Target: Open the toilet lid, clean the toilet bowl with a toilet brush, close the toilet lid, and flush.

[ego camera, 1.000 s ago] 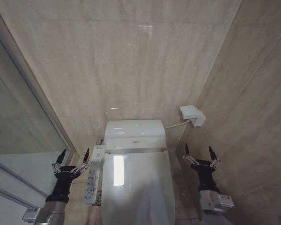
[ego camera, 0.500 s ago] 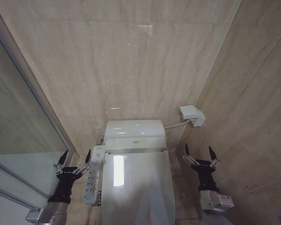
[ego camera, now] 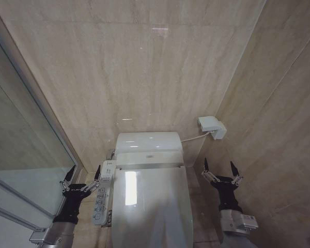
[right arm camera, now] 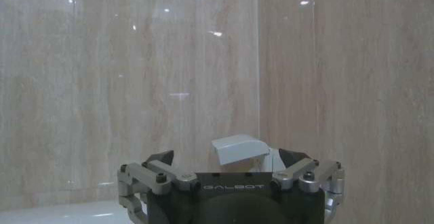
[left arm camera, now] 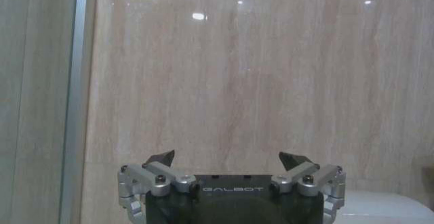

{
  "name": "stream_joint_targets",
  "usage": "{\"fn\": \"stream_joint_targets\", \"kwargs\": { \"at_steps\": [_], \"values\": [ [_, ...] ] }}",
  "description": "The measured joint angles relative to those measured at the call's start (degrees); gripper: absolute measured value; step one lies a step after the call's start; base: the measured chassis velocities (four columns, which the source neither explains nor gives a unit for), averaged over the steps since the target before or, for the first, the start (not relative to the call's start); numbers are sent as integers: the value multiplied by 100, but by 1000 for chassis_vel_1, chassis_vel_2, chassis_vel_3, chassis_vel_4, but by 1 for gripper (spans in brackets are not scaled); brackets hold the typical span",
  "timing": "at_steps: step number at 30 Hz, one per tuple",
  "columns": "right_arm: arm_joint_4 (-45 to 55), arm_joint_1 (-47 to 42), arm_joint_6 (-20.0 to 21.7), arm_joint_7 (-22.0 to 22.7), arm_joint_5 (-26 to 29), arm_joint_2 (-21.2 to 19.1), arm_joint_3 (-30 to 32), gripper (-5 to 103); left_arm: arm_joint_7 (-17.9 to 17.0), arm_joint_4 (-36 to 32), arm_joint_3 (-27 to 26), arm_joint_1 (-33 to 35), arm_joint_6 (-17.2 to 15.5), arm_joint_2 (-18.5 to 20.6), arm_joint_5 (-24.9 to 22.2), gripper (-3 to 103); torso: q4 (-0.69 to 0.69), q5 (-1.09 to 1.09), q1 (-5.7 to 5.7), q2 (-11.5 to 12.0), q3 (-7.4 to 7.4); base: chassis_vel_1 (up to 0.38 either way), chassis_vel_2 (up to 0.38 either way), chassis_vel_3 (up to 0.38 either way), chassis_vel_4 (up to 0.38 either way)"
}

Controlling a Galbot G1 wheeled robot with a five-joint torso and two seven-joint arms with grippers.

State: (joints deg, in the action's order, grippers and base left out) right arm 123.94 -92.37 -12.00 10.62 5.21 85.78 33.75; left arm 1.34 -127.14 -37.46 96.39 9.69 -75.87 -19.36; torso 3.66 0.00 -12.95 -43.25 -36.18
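The toilet lid (ego camera: 151,206) is down, a glossy white oval at the bottom centre of the head view. It hides the toilet bowl beneath it. The toilet brush is out of view. My left gripper (ego camera: 84,173) hangs open, pointing forward, just left of the side control panel (ego camera: 104,194). My right gripper (ego camera: 220,169) is open too, level on the lid's right, apart from it. The left gripper (left arm camera: 229,159) faces the tiled wall with nothing between its fingers. The right gripper (right arm camera: 227,158) is likewise empty.
The white rear unit (ego camera: 149,149) sits behind the lid against the beige tiled wall. A white wall box (ego camera: 212,127) with a cable hangs at the right corner, and the wall box (right arm camera: 237,149) lies beyond my right fingers. A glass partition (ego camera: 20,144) borders the left.
My left gripper has sunk slightly and drifted a little toward the toilet. The right arm and the lid have not moved.
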Motion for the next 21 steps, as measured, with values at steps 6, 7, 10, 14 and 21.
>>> {"fn": "stream_joint_targets", "kwargs": {
  "at_steps": [6,7,10,14,21],
  "values": [
    [0,0,0,0,0,0,0,100,-1,-1,-2,-1,-1,0,0,100,0,0,0,0,0,0,0,0,0],
    [0,0,0,0,0,0,0,100,-1,-1,-2,-2,-1,0,0,100,0,0,0,0,0,0,0,0,0],
    [0,0,0,0,0,0,0,100,-1,-1,-2,-2,-2,0,0,100,0,0,0,0,0,0,0,0,0],
    [0,0,0,0,0,0,0,100,-1,-1,-2,-2,-3,1,0,100,0,0,0,0,0,0,0,0,0],
    [0,1,0,0,0,0,0,100,0,-1,-3,-3,-3,1,0,100,0,0,-1,0,0,0,0,0,0]
  ]
}}
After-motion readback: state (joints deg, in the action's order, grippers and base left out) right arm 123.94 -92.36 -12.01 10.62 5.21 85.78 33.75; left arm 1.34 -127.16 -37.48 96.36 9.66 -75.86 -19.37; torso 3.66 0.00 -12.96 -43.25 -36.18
